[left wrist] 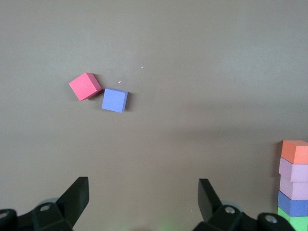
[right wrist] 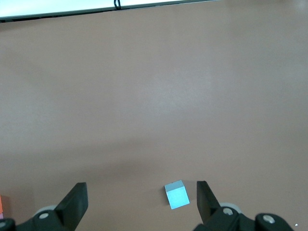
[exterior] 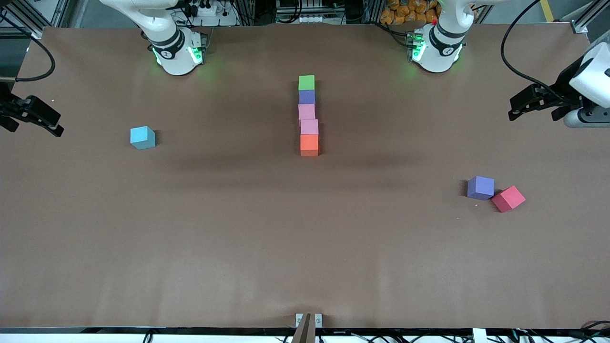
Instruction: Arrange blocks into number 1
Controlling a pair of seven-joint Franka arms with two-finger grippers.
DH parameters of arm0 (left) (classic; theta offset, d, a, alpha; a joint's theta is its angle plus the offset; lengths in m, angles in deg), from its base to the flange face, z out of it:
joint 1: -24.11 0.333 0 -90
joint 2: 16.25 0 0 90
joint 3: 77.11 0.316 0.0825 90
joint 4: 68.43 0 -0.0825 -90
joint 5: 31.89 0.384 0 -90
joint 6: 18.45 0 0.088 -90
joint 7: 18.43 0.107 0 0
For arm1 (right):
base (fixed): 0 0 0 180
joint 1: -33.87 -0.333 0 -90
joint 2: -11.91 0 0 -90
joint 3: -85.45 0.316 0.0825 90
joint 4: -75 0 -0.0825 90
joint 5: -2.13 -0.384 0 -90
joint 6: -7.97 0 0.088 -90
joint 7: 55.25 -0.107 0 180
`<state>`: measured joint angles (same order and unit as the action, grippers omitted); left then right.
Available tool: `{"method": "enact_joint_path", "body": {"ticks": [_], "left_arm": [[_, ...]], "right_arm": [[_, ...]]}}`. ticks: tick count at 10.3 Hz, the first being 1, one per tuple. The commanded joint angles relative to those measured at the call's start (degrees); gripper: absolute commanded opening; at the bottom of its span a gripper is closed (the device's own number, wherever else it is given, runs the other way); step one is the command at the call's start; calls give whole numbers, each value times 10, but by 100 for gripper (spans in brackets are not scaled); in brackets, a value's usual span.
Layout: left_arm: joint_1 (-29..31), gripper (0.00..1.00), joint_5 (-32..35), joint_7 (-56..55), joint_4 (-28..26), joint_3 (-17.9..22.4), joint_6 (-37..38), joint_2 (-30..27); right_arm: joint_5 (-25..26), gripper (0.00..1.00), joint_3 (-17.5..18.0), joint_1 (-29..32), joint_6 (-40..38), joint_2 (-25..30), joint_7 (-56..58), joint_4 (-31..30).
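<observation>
Orange block ending five-cube line, left end effector released, right end effector released, both edge-cropped

cut off: green block in left wrist view | orange block in right wrist view

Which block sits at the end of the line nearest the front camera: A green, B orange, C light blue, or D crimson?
B: the orange block is the lowest of the five-block line in the front view, with the two pink blocks, the purple block and the green block farther from the camera.
</observation>
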<state>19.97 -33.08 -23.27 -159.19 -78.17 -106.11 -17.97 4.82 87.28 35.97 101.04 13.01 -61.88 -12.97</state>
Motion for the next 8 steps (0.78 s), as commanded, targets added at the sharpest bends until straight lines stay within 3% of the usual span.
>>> {"method": "enact_joint_path", "body": {"ticks": [1, 8], "left_arm": [[-9, 100, 7, -6, 0, 2, 5, -5], [-21, 100, 40, -9, 0, 3, 4, 0]], "right_arm": [[5, 100, 5, 4, -4, -8, -8, 13], [4, 100, 8, 5, 40, -20, -11, 9]]}}
